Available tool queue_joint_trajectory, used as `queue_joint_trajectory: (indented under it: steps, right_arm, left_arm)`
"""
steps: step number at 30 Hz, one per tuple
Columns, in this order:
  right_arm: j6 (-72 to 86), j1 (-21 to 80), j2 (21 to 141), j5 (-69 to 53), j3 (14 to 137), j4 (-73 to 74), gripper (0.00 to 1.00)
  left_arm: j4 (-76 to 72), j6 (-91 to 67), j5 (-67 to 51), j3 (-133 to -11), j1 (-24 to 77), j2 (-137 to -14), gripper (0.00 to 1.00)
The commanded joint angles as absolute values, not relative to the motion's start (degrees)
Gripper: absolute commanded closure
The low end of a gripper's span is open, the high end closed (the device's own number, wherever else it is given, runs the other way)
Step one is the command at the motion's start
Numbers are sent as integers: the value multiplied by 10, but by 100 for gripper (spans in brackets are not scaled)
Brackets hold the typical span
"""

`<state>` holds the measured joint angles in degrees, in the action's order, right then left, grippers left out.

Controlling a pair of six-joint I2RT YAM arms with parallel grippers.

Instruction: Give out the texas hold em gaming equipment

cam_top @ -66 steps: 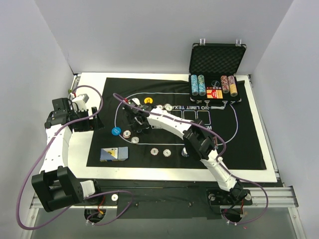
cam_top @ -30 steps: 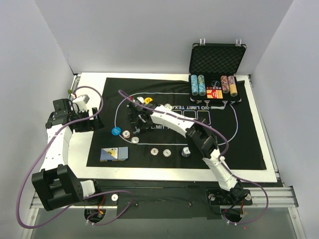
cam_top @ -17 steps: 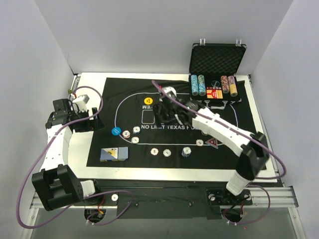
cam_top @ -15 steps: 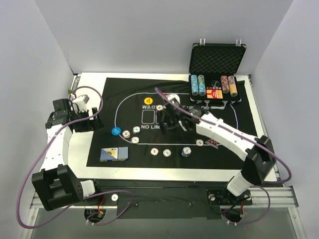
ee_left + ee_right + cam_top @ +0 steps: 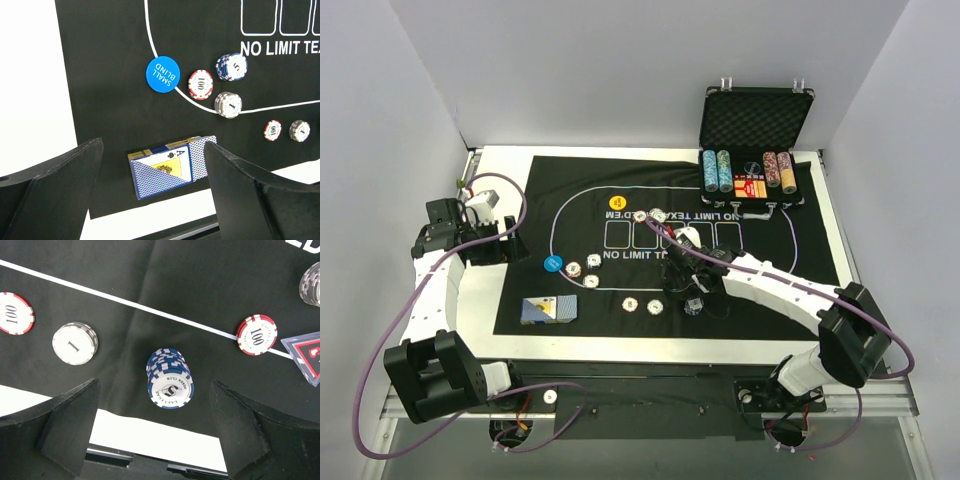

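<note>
Hovers with the right gripper [image 5: 154, 390] straight above the blue stack of 5-value chips [image 5: 170, 382], jaws released wide to either side and grasping nothing. Places that stack on the mat [image 5: 800, 290] between the white printed line and the near edge, with a grey 1-value stack [image 5: 75, 343] to one side and a red 100 chip [image 5: 256, 334] touching the line to the other. Parks the left gripper [image 5: 154, 147] raised off to the left of the mat, jaws likewise released and empty, well apart from the card deck [image 5: 172, 167] framed between them. Shows the blue SMALL BLIND disc [image 5: 162, 74] beyond the deck and the yellow disc [image 5: 617, 202] farther up the mat. Probably means a pick-up of the blue stack next. Could go wrong through the stack itself: looks slightly staggered, so risks splitting or toppling under an off-centre squeeze or a grip on the upper chips only, with chips rolling over the mat's edge onto the white counter [image 5: 510, 165] and perhaps off the front. Could also clip the red chip or the red-and-black triangular piece [image 5: 305, 352] on a skewed descent. As for the surface: black felt, soft-looking, likely to drag or wrinkle under a low finger. Around it, plain pale walls on three sides, and at the far right the open foam-lined case [image 5: 755, 120] with more chip rows [image 5: 717, 170].
</note>
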<state>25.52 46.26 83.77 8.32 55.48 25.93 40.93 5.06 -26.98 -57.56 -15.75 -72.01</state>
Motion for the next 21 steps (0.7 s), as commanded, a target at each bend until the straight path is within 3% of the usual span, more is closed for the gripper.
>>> queue_joint_trajectory:
  steps: [1, 21]
  right_arm:
    - [263, 446, 831, 98, 540, 247, 16]
    - [278, 437, 847, 64, 483, 207, 33]
  left_arm:
    - [403, 54, -274, -587, -160, -708, 7]
    - [406, 56, -272, -593, -161, -708, 7]
